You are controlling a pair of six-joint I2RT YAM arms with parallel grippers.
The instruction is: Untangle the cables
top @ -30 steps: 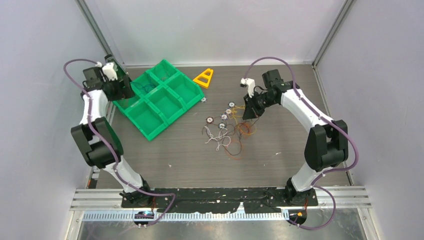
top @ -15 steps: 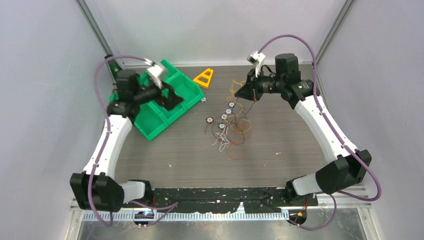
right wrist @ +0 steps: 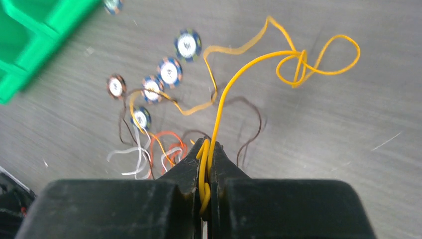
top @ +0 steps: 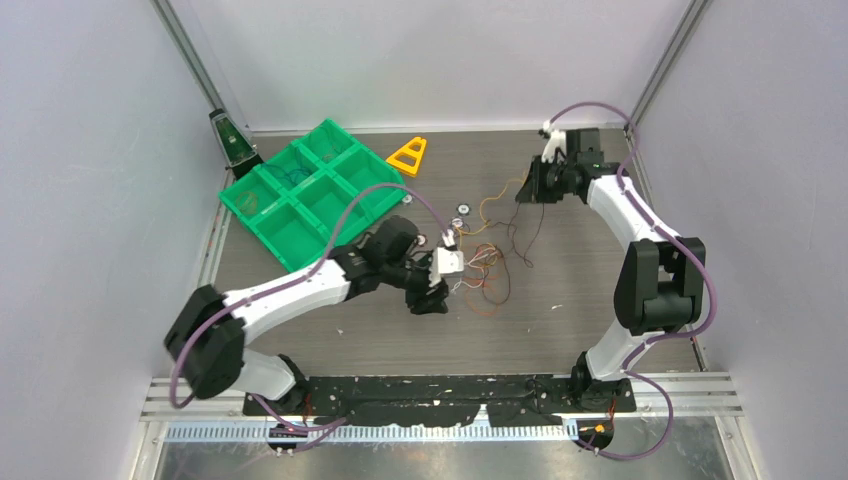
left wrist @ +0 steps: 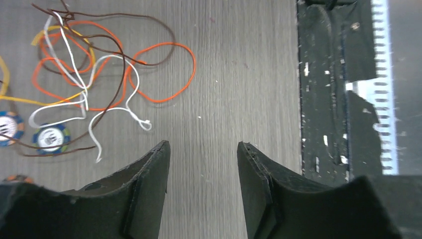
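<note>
The cables [top: 482,268] lie as a loose tangle of orange, white, brown and yellow wires at the table's middle. My left gripper [top: 432,300] is open and empty, low over bare table just near-left of the tangle. In the left wrist view the gripper [left wrist: 201,149] sits below the orange, white and brown loops [left wrist: 99,74]. My right gripper [top: 527,195] is at the back right, shut on a yellow cable [top: 497,200]. In the right wrist view the gripper [right wrist: 206,147] pinches that yellow cable [right wrist: 234,79], which stretches back toward the tangle and ends in a knotted loop [right wrist: 303,64].
Several small ringed discs [top: 462,208] lie among the wires, also in the right wrist view [right wrist: 188,44] and the left wrist view [left wrist: 50,139]. A green compartment tray [top: 273,156] sits back left, with a yellow triangle [top: 408,155] beside it. The black base rail [left wrist: 328,99] runs along the near edge.
My left arm swung from over the green tray down to the near side of the tangle. My right gripper moved back and right, drawing the yellow cable out of the bunch.
</note>
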